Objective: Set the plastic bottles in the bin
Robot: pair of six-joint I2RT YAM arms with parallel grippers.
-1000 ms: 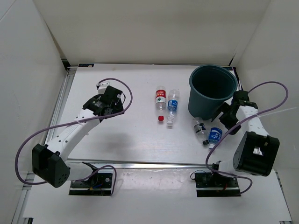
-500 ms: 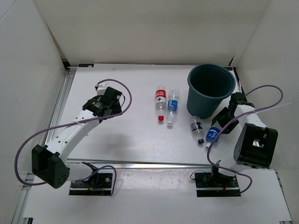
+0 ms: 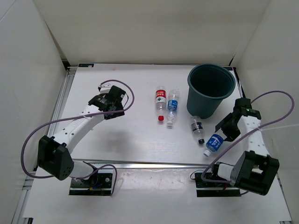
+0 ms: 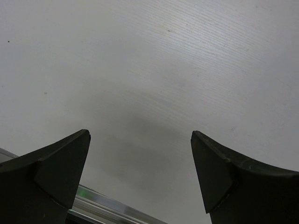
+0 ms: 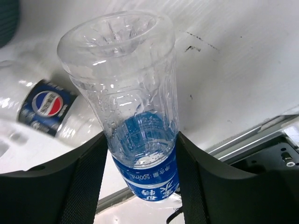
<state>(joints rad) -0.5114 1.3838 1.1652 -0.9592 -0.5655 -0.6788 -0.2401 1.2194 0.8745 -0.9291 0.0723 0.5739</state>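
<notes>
My right gripper (image 3: 220,138) (image 5: 140,142) is shut on a blue-label plastic bottle (image 3: 214,143) (image 5: 135,93), gripped across its label; its base faces the wrist camera and its cap end points toward the table's near edge. A dark-label bottle (image 3: 198,128) (image 5: 46,105) lies just left of it. A red-label, red-cap bottle (image 3: 160,100) and another blue-label bottle (image 3: 173,106) lie side by side at mid-table. The teal-grey bin (image 3: 202,106) stands upright at the back right. My left gripper (image 3: 111,103) (image 4: 140,140) hangs open over bare table, far left of the bottles.
White walls enclose the table on three sides. A metal rail (image 3: 154,164) (image 5: 252,140) runs along the near edge, close under the held bottle. Purple cables loop off both arms.
My right gripper has closed on the blue-label bottle and drawn it back toward the near edge, away from the bin. The left arm shifted slightly.
</notes>
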